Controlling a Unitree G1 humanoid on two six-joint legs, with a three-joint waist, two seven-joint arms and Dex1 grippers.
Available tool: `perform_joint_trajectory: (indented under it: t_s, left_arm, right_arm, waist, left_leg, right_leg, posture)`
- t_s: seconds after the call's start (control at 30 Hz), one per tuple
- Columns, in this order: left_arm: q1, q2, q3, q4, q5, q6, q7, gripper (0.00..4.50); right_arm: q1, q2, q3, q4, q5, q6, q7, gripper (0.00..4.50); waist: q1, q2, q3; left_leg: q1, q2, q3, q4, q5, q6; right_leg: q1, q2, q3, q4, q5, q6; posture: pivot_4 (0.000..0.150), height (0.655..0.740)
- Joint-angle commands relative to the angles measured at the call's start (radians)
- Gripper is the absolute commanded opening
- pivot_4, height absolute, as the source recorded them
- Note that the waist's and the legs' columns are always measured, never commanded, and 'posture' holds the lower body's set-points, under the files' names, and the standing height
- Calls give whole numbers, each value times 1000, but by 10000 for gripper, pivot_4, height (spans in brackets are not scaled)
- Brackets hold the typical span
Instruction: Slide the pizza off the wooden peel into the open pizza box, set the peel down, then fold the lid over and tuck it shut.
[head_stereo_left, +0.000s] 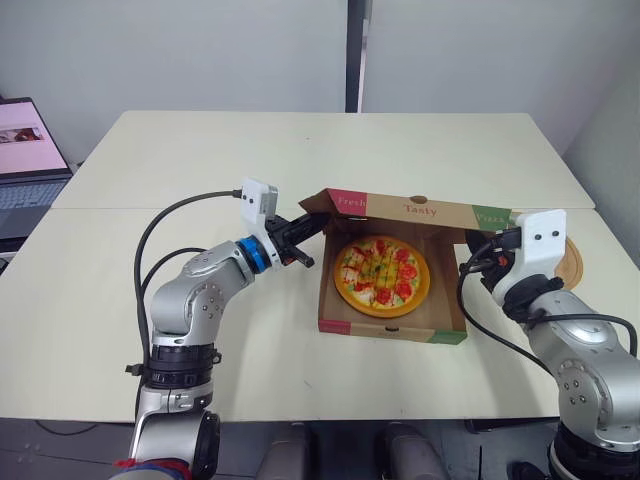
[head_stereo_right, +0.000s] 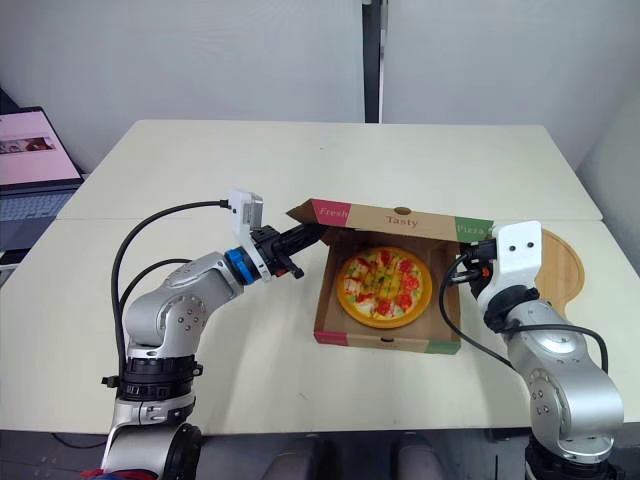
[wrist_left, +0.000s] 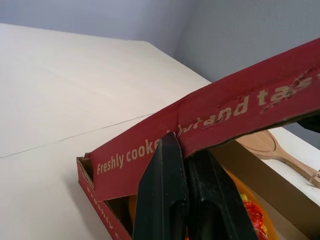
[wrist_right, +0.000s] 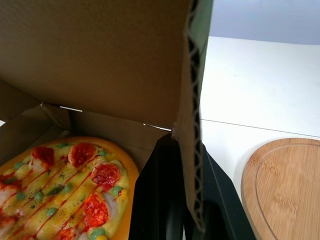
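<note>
Left fingers (wrist_left: 160, 200) and right fingers (wrist_right: 156, 200) apparently clamp opposite edges of the lid (head_stereo_left: 420, 208).

**An office or lab room, plainly fitted**

Bare, pale walls (head_stereo_left: 200, 50) of flat panels close the room at the back, with a dark upright joint (head_stereo_left: 353, 55) between two of them. Two plain cream tables (head_stereo_left: 200, 160) stand pushed together, their seam running straight across the worktop. Just off their left side an open laptop (head_stereo_left: 25, 165) has its screen lit and its keyboard showing. The surfaces are smooth and undecorated, as in a workroom rather than a home or kitchen.
</note>
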Motion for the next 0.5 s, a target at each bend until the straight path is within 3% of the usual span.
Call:
perform_joint_trajectory:
  t_s: [0.03, 0.5]
  left_arm:
    - [10, 0, -21, -44, -10, -51, -29, 0]
    - [32, 24, -71, -32, 31, -147, -45, 0]
  right_arm:
    - [0, 4, 33, -16, 24, -24, 16, 319]
    - [6, -5, 32, -4, 16, -36, 12, 319]
  waist:
    - [0, 0, 0]
    - [1, 0, 0]
  left_leg:
    - [0, 0, 0, 0, 0, 0]
    - [0, 0, 0, 0, 0, 0]
  right_leg:
    - [0, 0, 0, 0, 0, 0]
    - [0, 0, 0, 0, 0, 0]
  posture:
    - [1500, 7318]
    - [1500, 7318]
